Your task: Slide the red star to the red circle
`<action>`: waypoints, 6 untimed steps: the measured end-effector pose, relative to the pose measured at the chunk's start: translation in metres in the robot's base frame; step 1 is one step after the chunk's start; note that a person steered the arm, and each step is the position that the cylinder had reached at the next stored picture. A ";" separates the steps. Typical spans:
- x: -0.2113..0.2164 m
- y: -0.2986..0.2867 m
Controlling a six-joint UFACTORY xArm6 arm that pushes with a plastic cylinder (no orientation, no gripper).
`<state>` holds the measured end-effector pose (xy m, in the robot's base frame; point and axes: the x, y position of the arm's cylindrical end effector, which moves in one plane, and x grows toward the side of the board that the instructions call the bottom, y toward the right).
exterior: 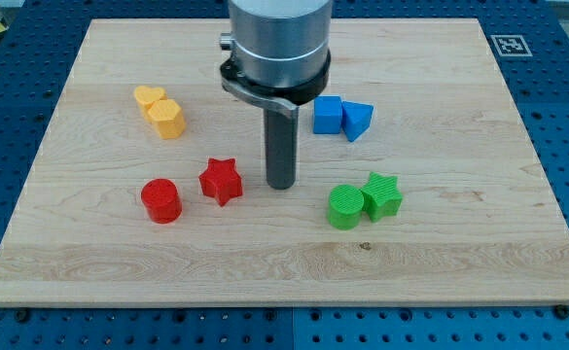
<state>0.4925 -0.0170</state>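
Observation:
The red star (221, 180) lies on the wooden board left of centre. The red circle (160, 200), a short cylinder, sits just to the star's lower left, a small gap between them. My tip (281, 184) rests on the board just to the right of the red star, apart from it by a narrow gap. The rod hangs from the grey arm head at the view's top centre.
Two yellow blocks (160, 110) touch each other at the upper left. A blue cube (327, 115) and a blue triangle (357, 120) sit at the upper right of the tip. A green circle (344, 206) and a green star (382, 194) touch at the lower right. The board's edge (284, 302) runs along the view's bottom.

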 end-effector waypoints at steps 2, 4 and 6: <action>0.004 -0.037; 0.006 -0.070; -0.014 -0.040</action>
